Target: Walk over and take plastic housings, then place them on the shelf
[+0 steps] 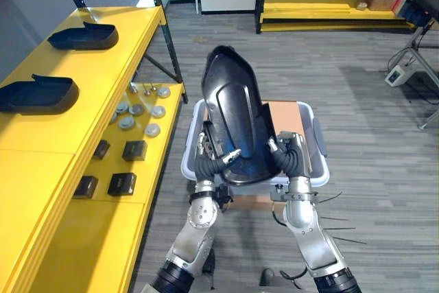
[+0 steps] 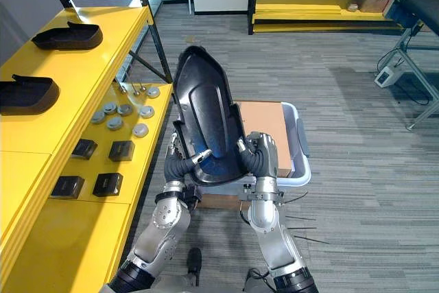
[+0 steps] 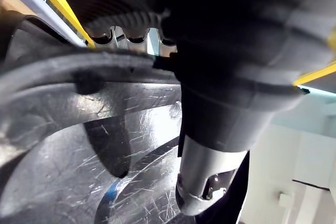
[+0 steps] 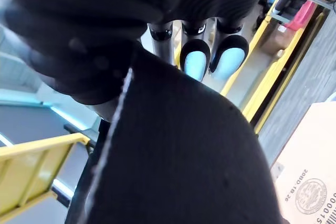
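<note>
Black housing (image 1: 233, 108), yellow shelf (image 1: 103, 66), grey floor (image 1: 357, 114) (streaked planks), pale bin (image 1: 191, 152), brown cardboard (image 1: 288, 116)

The upright black housing (image 1: 233, 114) blocks most of the white bin (image 1: 188, 156) and part of the cardboard box (image 1: 288, 118) behind it. At nine o'clock a second housing (image 1: 34, 95) is cut off at the edge. The round bits (image 1: 127, 123) at ten o'clock are too small to identify.

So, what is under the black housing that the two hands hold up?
A pale tub with brown cardboard inside it, seen to the right of the housing. The housing covers the tub's middle and left, so anything else inside cannot be seen.
</note>
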You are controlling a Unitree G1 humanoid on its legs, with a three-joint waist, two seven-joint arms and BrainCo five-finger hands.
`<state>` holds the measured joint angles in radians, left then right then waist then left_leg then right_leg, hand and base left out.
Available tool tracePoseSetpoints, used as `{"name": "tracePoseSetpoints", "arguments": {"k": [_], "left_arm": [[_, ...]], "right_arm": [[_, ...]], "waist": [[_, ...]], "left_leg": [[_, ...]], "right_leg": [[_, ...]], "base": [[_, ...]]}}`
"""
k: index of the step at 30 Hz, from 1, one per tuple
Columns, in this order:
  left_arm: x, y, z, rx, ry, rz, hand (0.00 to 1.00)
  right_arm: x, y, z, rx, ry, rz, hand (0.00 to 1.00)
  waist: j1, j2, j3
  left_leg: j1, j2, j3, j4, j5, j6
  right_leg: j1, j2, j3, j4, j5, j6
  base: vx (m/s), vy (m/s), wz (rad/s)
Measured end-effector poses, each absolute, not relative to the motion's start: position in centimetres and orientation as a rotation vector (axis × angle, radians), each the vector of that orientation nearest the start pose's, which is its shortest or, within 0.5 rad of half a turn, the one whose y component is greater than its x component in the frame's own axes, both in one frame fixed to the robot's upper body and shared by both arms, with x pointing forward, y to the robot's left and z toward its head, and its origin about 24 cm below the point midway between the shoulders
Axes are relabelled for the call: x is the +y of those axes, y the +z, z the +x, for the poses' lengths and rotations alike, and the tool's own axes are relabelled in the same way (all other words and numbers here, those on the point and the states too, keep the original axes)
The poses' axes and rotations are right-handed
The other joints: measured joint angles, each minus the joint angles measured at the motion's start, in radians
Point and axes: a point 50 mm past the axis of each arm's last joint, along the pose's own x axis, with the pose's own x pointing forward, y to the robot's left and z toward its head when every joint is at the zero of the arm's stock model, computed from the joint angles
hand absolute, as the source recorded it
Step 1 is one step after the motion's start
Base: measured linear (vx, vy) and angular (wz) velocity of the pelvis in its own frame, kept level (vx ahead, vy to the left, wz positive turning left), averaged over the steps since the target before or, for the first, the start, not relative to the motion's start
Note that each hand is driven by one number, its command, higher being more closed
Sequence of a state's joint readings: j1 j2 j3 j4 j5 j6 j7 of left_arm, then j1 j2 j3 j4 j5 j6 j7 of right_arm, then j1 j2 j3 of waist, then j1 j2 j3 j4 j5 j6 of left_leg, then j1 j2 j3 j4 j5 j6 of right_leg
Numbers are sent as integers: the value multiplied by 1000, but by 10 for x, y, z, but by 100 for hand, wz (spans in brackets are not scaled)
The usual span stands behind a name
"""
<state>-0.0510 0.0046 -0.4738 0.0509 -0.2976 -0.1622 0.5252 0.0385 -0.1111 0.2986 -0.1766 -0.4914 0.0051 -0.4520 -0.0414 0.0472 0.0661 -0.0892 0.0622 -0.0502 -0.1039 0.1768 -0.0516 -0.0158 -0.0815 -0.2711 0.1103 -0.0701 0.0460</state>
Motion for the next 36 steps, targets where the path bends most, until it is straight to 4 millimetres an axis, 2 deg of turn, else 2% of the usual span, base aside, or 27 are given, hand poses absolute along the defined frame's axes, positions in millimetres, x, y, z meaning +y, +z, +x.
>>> {"name": "tracePoseSetpoints", "arguments": {"k": [6, 10, 15, 18, 20, 22, 24, 26, 28, 29, 31, 32, 33, 35, 36], "left_arm": [[73, 39, 244, 21, 93, -272, 100], [79, 39, 245, -2, 88, -204, 100], [89, 34, 242, -11, 87, -127, 100], [90, 30, 238, -4, 77, -99, 100], [100, 23, 234, 31, 131, -77, 100], [108, 16, 229, 59, 164, -58, 100], [119, 10, 225, 86, 203, -29, 100], [125, 6, 222, 104, 233, -27, 100], [130, 3, 219, 118, 256, -29, 100], [134, 1, 217, 128, 280, -36, 100], [137, 1, 216, 132, 297, -41, 100], [141, 1, 214, 130, 315, -44, 100], [143, 2, 212, 127, 323, -46, 100], [148, 7, 210, 107, 332, -53, 100], [148, 9, 210, 98, 335, -57, 100]], "right_arm": [[-104, 76, 232, -303, -62, -456, 0], [-104, 79, 231, -317, -2, -417, 0], [-110, 96, 229, -378, 63, -381, 0], [-119, 115, 226, -464, 56, -338, 0], [-133, 147, 219, -621, -19, -271, 0], [-151, 167, 212, -723, -97, -239, 0], [-175, 176, 209, -766, -202, -201, 0], [-200, 177, 205, -767, -324, -158, 0], [-225, 172, 200, -745, -459, -119, 0], [-248, 161, 194, -695, -568, -70, 0], [-270, 143, 187, -622, -683, -25, 0], [-289, 119, 180, -516, -784, 1, 0], [-296, 107, 177, -462, -819, 7, 0], [-317, 56, 157, -223, -939, 42, 0], [-326, 25, 141, -80, -1006, 86, 0]], "waist": [[2, -5, -17], [3, -6, -24], [4, -8, -41], [3, -7, -41], [1, -6, -42], [0, -6, -42], [-2, -6, -42], [-3, -6, -42], [-8, -6, -43], [-11, -7, -44], [-14, -8, -44], [-22, -8, -44], [-27, -8, -44], [-33, -6, -45], [-33, 0, -49]], "left_leg": [[11, 7, 0, 0, -1, -1], [16, 8, 0, 0, -4, -5], [21, 8, 2, 0, 0, -1], [34, 8, 1, 0, -4, -5], [34, 8, 3, 0, -6, -6], [35, 9, 3, 0, -12, -5], [35, 9, 3, 0, -14, -1], [35, 8, 3, 0, -15, 0], [35, 7, 3, 0, -16, 1], [34, 5, 3, 0, -17, 3], [32, 4, 2, 0, -17, 3], [31, 4, 1, 0, -17, 2], [30, 4, 1, 0, -16, 2], [29, 4, 0, 0, -16, 2], [27, 3, -3, 0, -15, 3]], "right_leg": [[22, 12, -2, -25, 11, -2], [30, 13, -1, -32, 13, 0], [35, 13, 0, -30, 17, -3], [49, 13, 0, -30, 16, -2], [49, 15, 1, -30, 13, 3], [49, 16, 1, -32, 13, 3], [49, 15, 1, -33, 13, 3], [50, 14, 0, -36, 13, 2], [53, 13, -1, -41, 13, 2], [54, 11, -2, -44, 13, 2], [54, 10, -3, -45, 13, 2], [53, 10, -4, -47, 13, 2], [53, 11, -4, -47, 13, 3], [53, 11, -6, -45, 13, 5], [51, 11, -8, -43, 11, 4]], "base": [[0, 0, 0], [0, 0, 0], [0, 0, 0], [0, 0, 0], [0, 0, 0], [0, 0, 0], [0, 0, 0], [0, 0, 0], [0, 0, 0], [0, 0, 0], [18, -5, 1], [37, -14, 1], [51, -23, 0], [53, -29, 2], [38, -23, 5]]}}
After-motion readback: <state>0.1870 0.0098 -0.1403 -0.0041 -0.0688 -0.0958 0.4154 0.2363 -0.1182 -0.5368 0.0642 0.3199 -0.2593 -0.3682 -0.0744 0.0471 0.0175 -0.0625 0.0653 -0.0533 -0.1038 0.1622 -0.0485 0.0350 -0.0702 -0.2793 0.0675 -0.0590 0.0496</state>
